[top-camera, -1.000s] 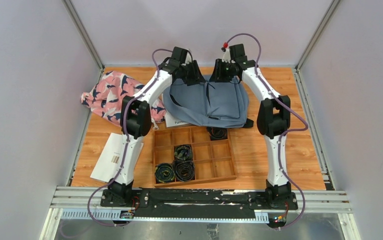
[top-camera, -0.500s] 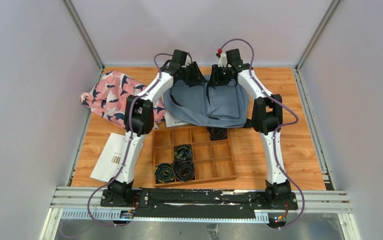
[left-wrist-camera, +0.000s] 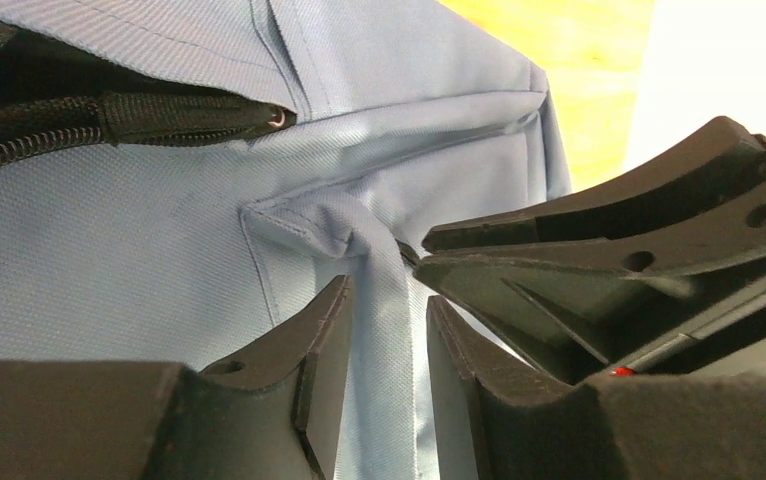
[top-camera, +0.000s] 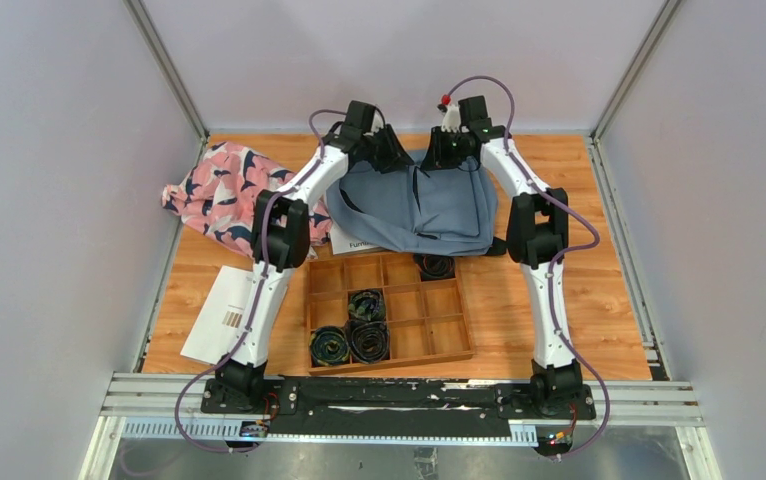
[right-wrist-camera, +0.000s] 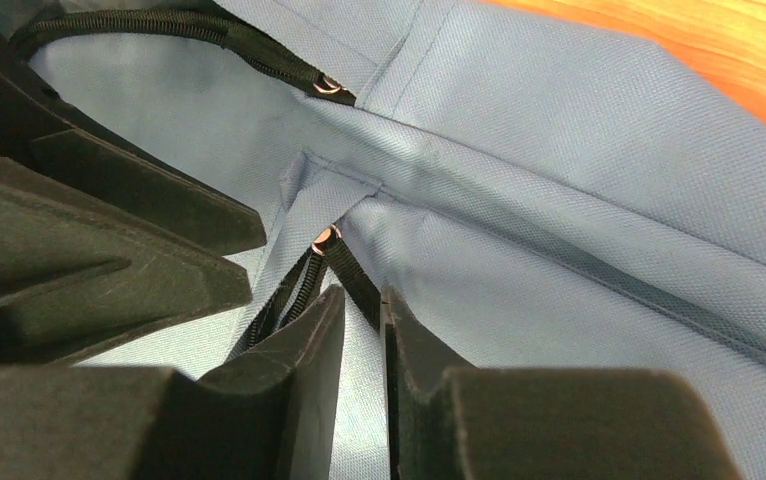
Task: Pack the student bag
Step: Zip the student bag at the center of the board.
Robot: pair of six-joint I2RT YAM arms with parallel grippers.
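While both arms reach to the far edge of the bench point(top-camera: 579, 310), the student bag point(top-camera: 414, 205) lies flat at the far middle, with its near edge right at the far rim of the wooden tray point(top-camera: 454, 345). The left gripper point(top-camera: 391, 158) sits at the middle of the bag's far edge. On the left wrist view its fingers point(left-wrist-camera: 319, 350) straddle a blue fabric strip sewn to the bag, and the jaws are narrowly apart; can't tell if they pinch it. The right gripper point(top-camera: 449, 150) is at the bag's far edge, just right of the left one. On the right wrist view the right gripper point(right-wrist-camera: 364, 295) has its jaws almost together over blue fabric, with a black zipper tape point(right-wrist-camera: 344, 270) running into the gap; can't tell if it's clamped. A pink patterned cloth point(top-camera: 221, 190) is bunched at the far left corner. A white paper point(top-camera: 221, 315) lies by the left edge, and a white booklet point(top-camera: 354, 240) pokes out under the bag's near left side. Dark coiled rolls point(top-camera: 351, 340) sit in the tray's near left compartments, and one more point(top-camera: 434, 266) is in the far row beside the bag.
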